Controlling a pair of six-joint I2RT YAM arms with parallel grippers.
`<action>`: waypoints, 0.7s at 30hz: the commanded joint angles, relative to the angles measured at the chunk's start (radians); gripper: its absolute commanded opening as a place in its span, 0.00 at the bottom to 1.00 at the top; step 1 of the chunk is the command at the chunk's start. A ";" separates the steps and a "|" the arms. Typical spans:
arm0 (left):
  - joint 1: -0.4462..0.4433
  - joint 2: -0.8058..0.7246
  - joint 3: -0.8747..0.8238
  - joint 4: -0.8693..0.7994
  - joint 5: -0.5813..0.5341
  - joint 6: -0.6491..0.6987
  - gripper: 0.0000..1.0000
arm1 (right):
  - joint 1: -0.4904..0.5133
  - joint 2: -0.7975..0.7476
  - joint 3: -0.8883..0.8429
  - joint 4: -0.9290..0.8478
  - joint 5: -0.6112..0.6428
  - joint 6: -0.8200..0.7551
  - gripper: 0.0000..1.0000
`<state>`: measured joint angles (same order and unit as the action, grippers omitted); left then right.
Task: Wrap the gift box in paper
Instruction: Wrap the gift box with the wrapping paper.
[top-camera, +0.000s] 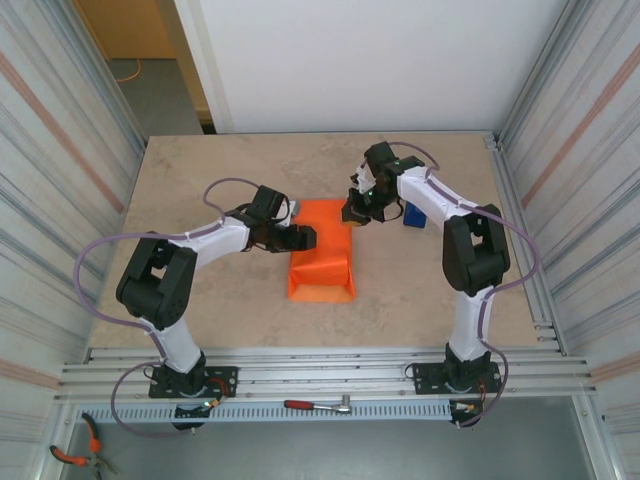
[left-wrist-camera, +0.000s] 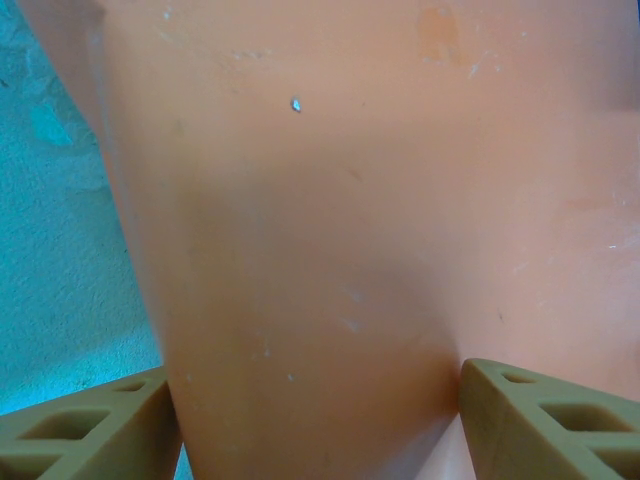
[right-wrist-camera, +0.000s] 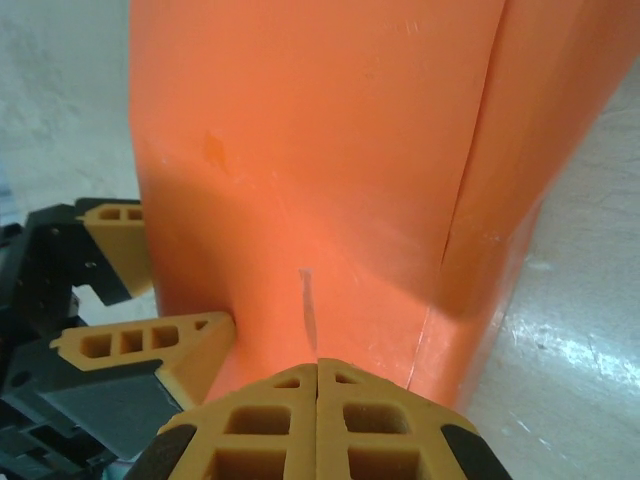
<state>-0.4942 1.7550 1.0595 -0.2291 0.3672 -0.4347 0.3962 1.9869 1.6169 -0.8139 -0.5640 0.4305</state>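
The orange paper (top-camera: 320, 255) lies folded into a long package at the table's middle, and the gift box is hidden under it. My left gripper (top-camera: 303, 238) is at the package's left side, jaws spread wide. In the left wrist view the paper (left-wrist-camera: 350, 200) spans the gap of the left gripper (left-wrist-camera: 313, 368). The right wrist view shows its fingers (right-wrist-camera: 150, 345) set against the paper's (right-wrist-camera: 320, 150) edge. My right gripper (top-camera: 353, 213) is shut on a thin strip of tape, its tips (right-wrist-camera: 318, 362) at the package's top right end. A thin grey streak (right-wrist-camera: 308, 295) runs just ahead of them.
A blue tape dispenser (top-camera: 414, 214) stands just right of the right gripper. The tan table (top-camera: 200, 180) has corrugated walls on both sides. A ratchet wrench (top-camera: 318, 405) lies on the front rail and pliers (top-camera: 85, 452) at the bottom left.
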 joint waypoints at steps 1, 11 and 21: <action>-0.033 0.069 -0.041 -0.125 -0.112 0.027 0.71 | 0.006 0.019 0.043 -0.053 0.036 -0.039 0.00; -0.034 0.068 -0.044 -0.125 -0.116 0.028 0.71 | 0.002 0.046 0.052 -0.038 0.051 -0.038 0.00; -0.034 0.069 -0.045 -0.126 -0.120 0.027 0.71 | 0.001 0.123 0.031 -0.067 0.134 -0.090 0.00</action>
<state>-0.4992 1.7531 1.0603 -0.2310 0.3546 -0.4347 0.3950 2.0613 1.6478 -0.8406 -0.5041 0.3824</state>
